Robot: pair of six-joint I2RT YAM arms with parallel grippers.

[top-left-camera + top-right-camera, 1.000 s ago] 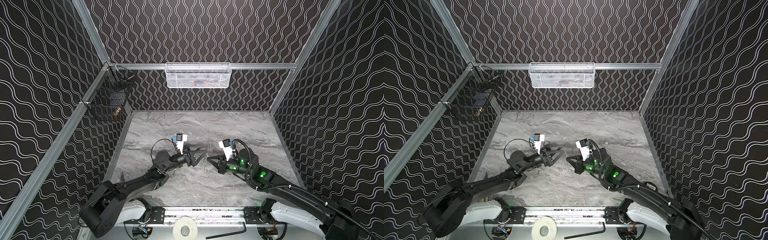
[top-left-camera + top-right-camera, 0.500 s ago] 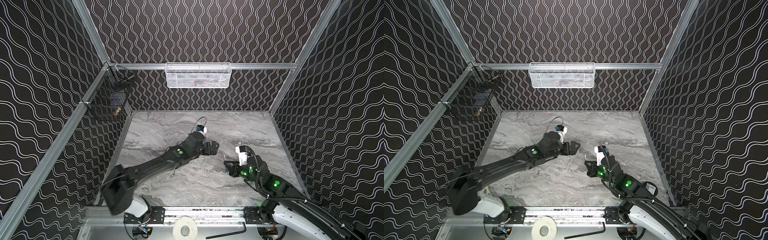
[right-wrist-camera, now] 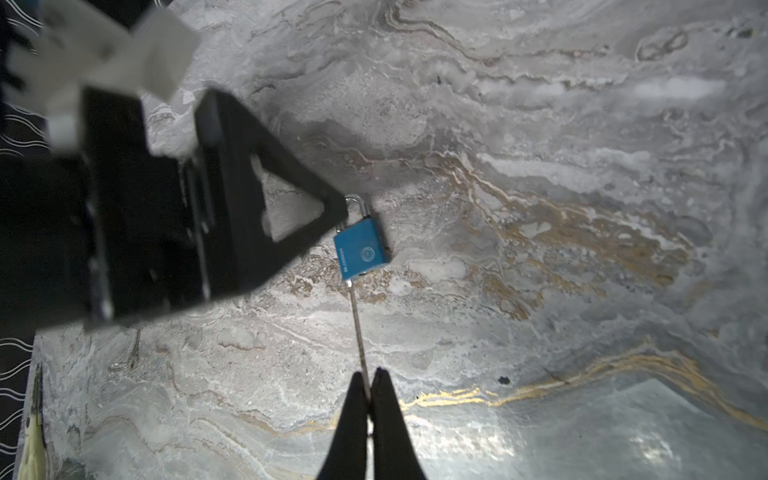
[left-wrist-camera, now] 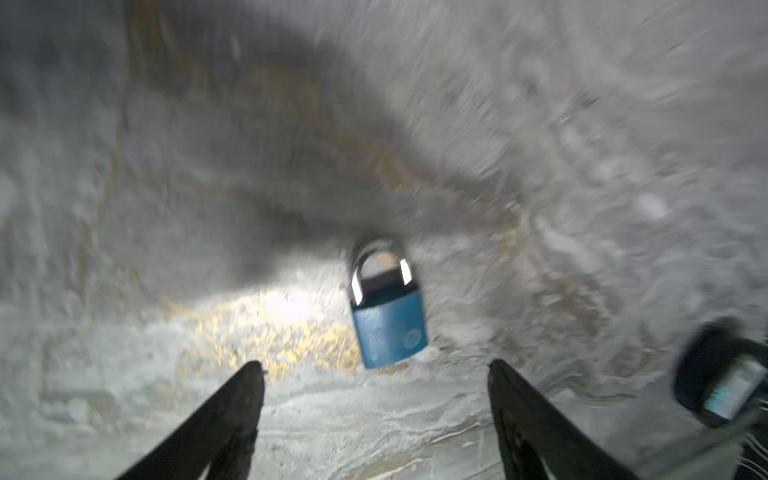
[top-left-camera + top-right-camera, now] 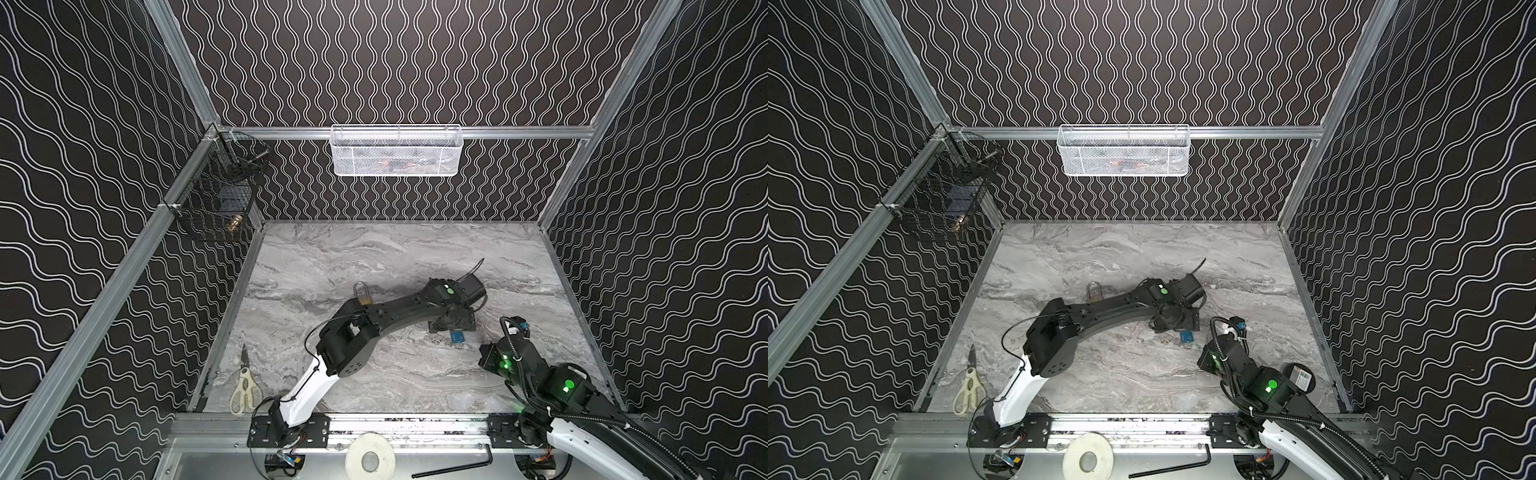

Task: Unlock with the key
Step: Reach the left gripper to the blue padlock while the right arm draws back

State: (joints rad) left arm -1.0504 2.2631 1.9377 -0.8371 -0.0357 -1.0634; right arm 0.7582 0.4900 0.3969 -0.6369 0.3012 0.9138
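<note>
A small blue padlock [image 5: 457, 337] [image 5: 1187, 337] lies flat on the marble table right of centre. My left gripper [image 4: 374, 365] hangs open just over it, with the padlock [image 4: 388, 328] slightly beyond the fingertips and nothing between them. In the right wrist view one left finger [image 3: 291, 208] overlaps the shackle. My right gripper [image 3: 369, 384] is shut on the key [image 3: 358, 332], seen edge-on as a thin metal strip. The key's tip reaches the bottom face of the padlock [image 3: 360, 248]; I cannot tell whether it is inside.
A brass padlock [image 5: 362, 293] lies behind the left forearm. Scissors [image 5: 245, 386] rest at the front left corner. A black wire basket [image 5: 216, 199] hangs on the left wall, a white one [image 5: 395, 151] on the back wall. An Allen key [image 5: 453, 455] lies on the front rail.
The left arm has swung from the centre out to the right, over the blue padlock, and its jaws have narrowed slightly. The right arm has drawn back toward the front right.
</note>
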